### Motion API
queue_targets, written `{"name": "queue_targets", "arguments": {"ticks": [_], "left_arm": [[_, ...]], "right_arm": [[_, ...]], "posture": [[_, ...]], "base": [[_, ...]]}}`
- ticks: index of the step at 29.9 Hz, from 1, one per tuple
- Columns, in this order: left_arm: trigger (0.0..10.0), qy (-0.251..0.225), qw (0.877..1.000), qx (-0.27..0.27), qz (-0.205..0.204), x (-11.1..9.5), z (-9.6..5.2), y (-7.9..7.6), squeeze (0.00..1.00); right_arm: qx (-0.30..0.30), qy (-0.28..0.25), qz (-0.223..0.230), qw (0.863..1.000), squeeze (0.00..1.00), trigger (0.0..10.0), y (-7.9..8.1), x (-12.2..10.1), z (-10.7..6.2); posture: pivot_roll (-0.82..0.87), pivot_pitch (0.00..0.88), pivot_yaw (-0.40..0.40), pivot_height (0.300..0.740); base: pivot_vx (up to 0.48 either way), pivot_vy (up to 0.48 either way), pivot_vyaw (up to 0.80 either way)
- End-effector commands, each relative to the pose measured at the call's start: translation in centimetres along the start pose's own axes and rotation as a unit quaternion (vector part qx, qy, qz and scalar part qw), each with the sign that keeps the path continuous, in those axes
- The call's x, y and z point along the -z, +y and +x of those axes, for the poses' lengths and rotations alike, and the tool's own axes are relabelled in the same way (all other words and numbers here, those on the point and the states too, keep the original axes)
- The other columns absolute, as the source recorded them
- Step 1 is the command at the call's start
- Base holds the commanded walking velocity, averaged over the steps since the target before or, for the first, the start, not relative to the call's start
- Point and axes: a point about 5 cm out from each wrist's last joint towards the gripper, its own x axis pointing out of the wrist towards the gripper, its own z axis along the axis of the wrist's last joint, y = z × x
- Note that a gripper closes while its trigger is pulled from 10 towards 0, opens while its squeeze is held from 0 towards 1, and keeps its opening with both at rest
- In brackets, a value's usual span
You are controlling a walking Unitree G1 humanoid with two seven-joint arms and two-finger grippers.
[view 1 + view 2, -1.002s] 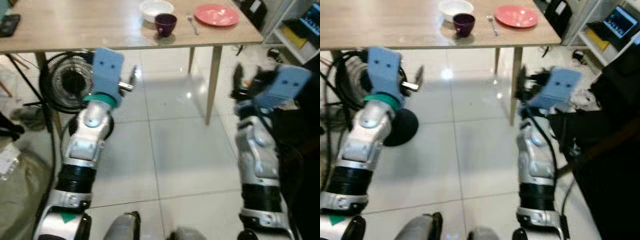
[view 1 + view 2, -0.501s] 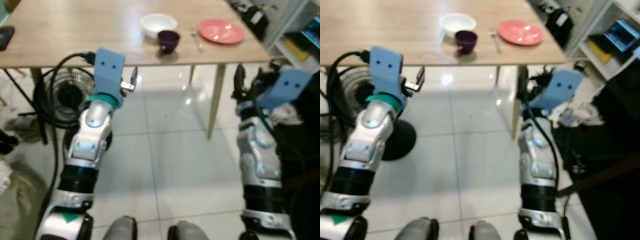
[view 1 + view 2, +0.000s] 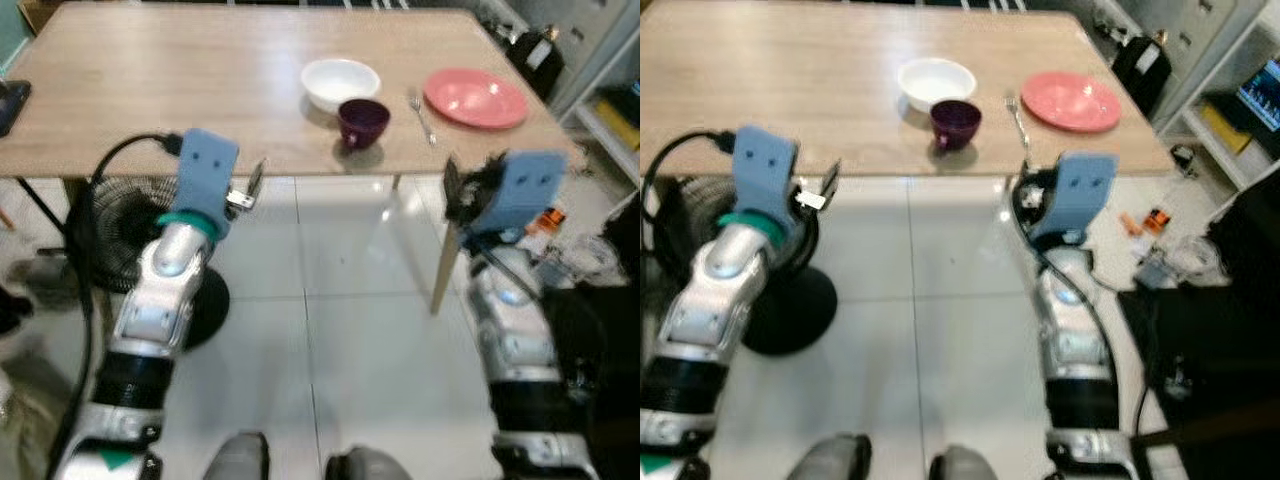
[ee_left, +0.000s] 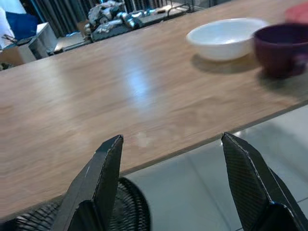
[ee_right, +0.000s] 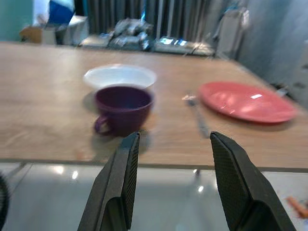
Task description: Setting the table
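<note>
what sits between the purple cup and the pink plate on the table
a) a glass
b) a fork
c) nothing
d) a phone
b: a fork lies on the table between the purple cup and the pink plate.

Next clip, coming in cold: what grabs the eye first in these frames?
The cluster of dishes near the wooden table's front right edge stands out: a white bowl, a dark purple cup just in front of it, a fork, and a pink plate furthest right. Both arms are raised short of the table edge, the left gripper and right gripper open and empty. A black fan stands on the floor under the table.
</note>
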Motion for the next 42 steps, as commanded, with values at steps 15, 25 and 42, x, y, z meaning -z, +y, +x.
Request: {"name": "queue_targets", "arguments": {"ticks": [15,25,42], "left_arm": [[10.0,-0.009,0.998,0.064,0.009,0.4,-1.7,-1.3,0.0],[10.0,-0.002,0.996,0.078,0.029,0.7,-3.1,-0.5,0.0],[10.0,0.016,0.997,0.07,0.03,1.7,-3.1,-0.6,0.0]], "right_arm": [[-0.044,0.031,-0.03,0.998,0.0,10.0,-0.7,1.0,0.2],[-0.063,0.051,-0.029,0.996,0.0,10.0,-0.6,1.2,-2.4],[-0.08,0.139,0.116,0.98,0.0,10.0,3.2,4.9,-4.3]], "posture": [[0.07,0.045,-0.018,0.74],[0.06,0.045,-0.006,0.74],[0.06,0.034,-0.012,0.74]], "base": [[0.321,0.0,0.0],[0.0,0.0,0.0],[0.0,0.0,0.0]]}}
